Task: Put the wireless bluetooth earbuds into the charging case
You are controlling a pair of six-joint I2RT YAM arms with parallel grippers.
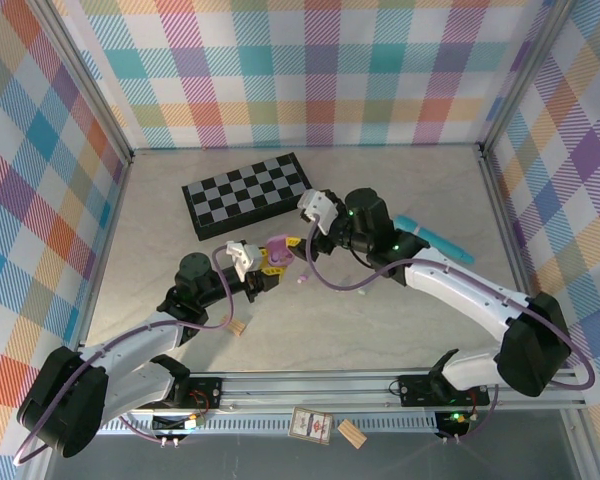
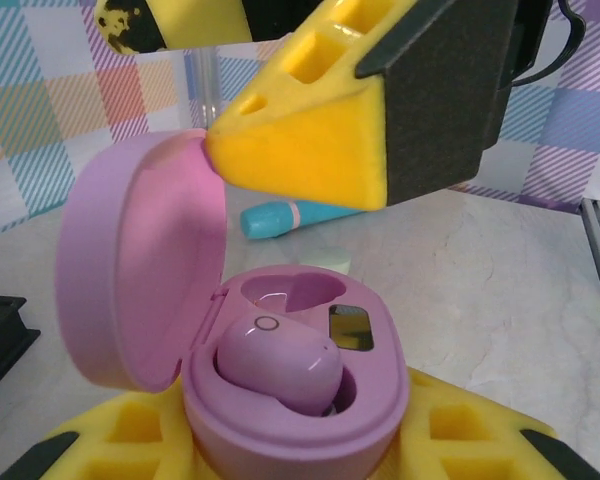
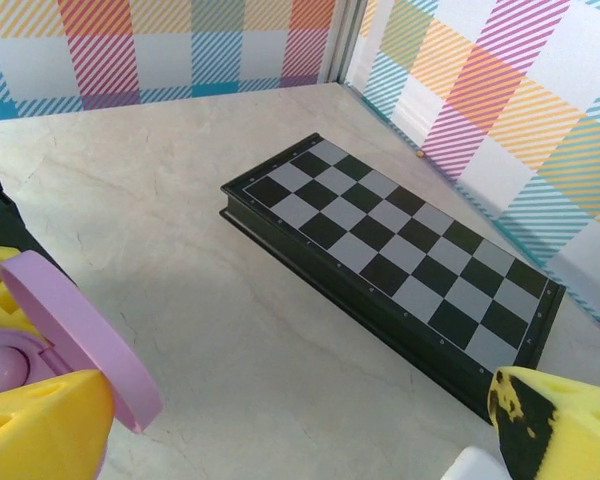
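Here the left pincer [image 1: 267, 266] is clenched on a pink charging case [image 2: 380, 395], whose lid [image 2: 130, 270] is swung open. One purple earbud [image 2: 280, 362] sits in a socket of the case. The right pincer [image 3: 295, 425] is spread wide, with one yellow pad [image 2: 310, 150] touching the lid's top edge. A second earbud [image 1: 302, 281] lies on the tabletop [image 3: 230, 330] just beside the case, and a chessboard [image 3: 400, 260] lies farther back.

The purple charging case [image 2: 140, 290] and the earbud [image 2: 278, 366] in it looked like smooth, glossy plastic. The yellow pads [image 2: 310, 150] were smooth and slightly shiny, the table [image 2: 480, 290] matt and marbled.
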